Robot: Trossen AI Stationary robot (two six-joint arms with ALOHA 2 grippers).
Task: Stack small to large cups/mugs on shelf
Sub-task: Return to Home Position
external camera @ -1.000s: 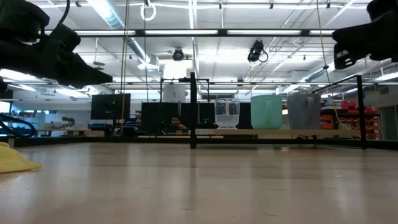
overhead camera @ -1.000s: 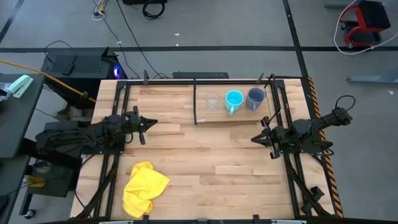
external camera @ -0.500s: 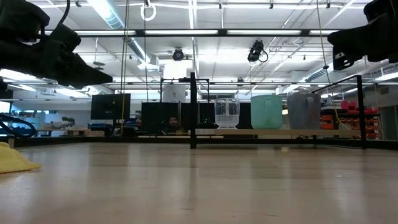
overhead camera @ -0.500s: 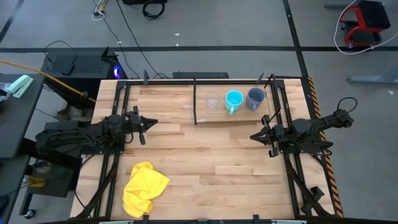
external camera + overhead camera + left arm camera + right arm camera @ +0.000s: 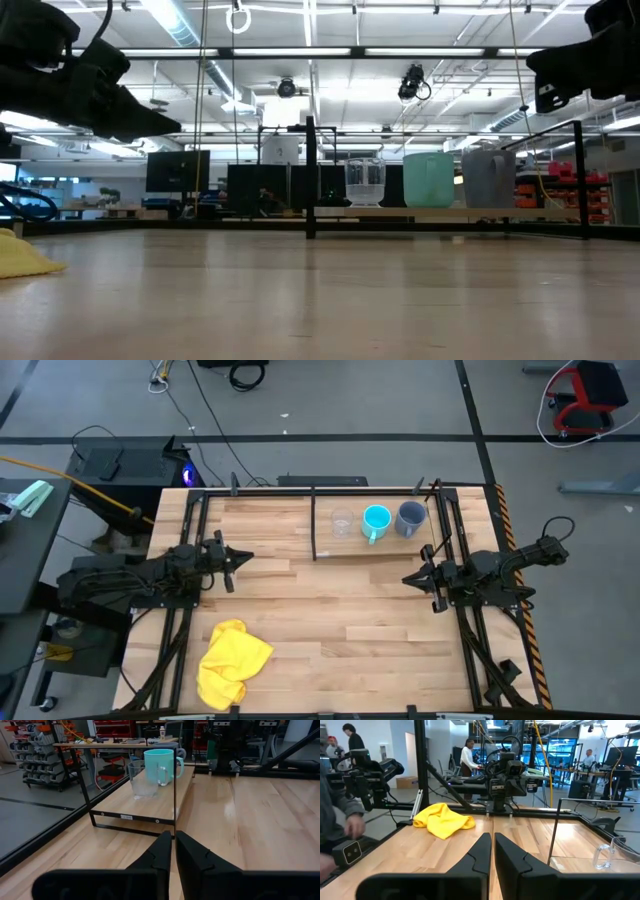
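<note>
Clear of the shelf (image 5: 375, 548): right pincer (image 5: 406, 579) nearer, off its grey-blue mug (image 5: 410, 517) end, left pincer (image 5: 249, 557) past its glass cup (image 5: 342, 522) end, both pressed together.

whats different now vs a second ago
The right gripper edged slightly toward the table's middle, then stopped. Nothing was grasped or released. The left gripper, the glass cup, cyan mug and grey-blue mug on the shelf, and the yellow cloth stayed put.

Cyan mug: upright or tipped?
Upright. The cyan mug shows its round mouth from above and stands on its base on the shelf.
</note>
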